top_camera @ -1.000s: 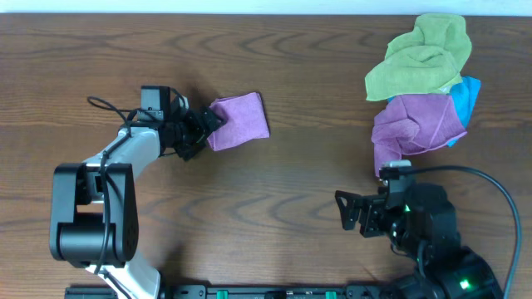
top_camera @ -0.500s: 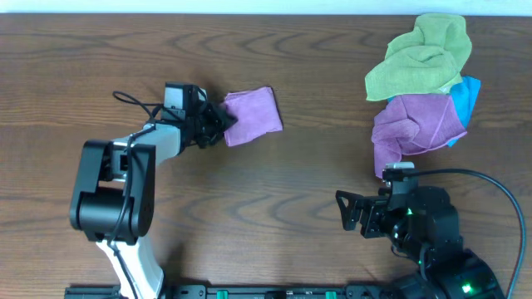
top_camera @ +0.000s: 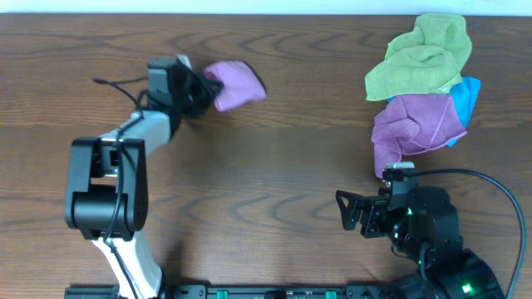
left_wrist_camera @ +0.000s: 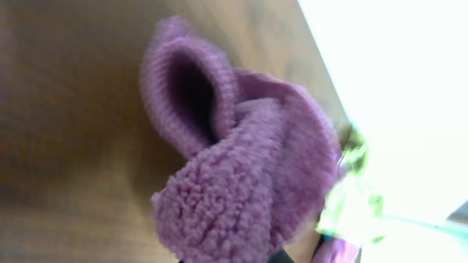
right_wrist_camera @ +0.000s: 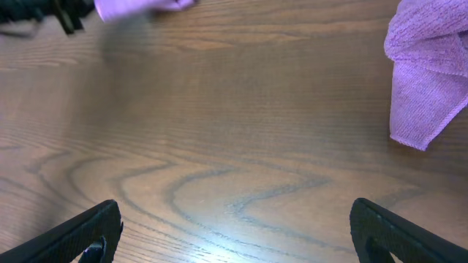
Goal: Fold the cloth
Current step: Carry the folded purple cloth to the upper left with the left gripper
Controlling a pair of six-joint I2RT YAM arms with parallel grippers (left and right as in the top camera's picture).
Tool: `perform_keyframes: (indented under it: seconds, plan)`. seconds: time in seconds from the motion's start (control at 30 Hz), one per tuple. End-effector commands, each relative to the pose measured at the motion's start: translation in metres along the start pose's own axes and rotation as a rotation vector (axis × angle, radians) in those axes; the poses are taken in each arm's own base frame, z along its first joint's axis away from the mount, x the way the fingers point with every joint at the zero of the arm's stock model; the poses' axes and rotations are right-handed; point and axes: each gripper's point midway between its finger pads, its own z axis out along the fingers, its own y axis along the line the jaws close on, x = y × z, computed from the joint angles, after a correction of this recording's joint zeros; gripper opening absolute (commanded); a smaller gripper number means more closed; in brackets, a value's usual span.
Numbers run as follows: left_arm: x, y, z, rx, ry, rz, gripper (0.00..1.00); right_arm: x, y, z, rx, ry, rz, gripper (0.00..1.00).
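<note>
Brown wood-grain table (top_camera: 274,191) filled the overhead view, a pale strip along its far edge. The left gripper (top_camera: 208,87) had its jaws pinched on one edge of the small purple cloth (top_camera: 235,81), which hung bunched and doubled near the far left of the table (the wrist view showed its layers curling open, the fingers themselves hidden). The right gripper (top_camera: 343,212) hovered at the near right, jaws spread wide, holding nothing.

The step looked like lifting and carrying the folded piece. Doing it well would mean keeping the pinch firm, lowering until the layers lay flat, then releasing well inside the far edge.

Count: two arms; four cloths, one held, three piled at the far right: green cloth (top_camera: 420,54), purple cloth (top_camera: 416,124), blue cloth (top_camera: 468,95).
</note>
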Motion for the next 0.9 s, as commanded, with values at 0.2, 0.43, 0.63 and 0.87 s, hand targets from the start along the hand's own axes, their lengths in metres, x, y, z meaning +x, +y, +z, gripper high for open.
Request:
perform_keyframes:
  seconds: [0.2,0.43,0.63,0.87]
  plan:
    - [-0.129,-0.028,-0.058,-0.088,-0.382,-0.008,0.06,0.002,-0.001,0.001,0.001,0.002,0.02,0.99]
    - [-0.17,-0.002,-0.088,-0.217,-0.586,-0.024,0.06,0.002,-0.001,0.001,0.001,0.002,0.02,0.99]
    - [-0.187,0.012,-0.105,-0.307,-0.716,-0.037,0.06,0.002,-0.001,0.001,0.001,0.002,0.02,0.99]
    - [-0.188,0.038,-0.087,-0.342,-0.713,-0.049,0.06,0.002,-0.001,0.001,0.001,0.002,0.02,0.99]
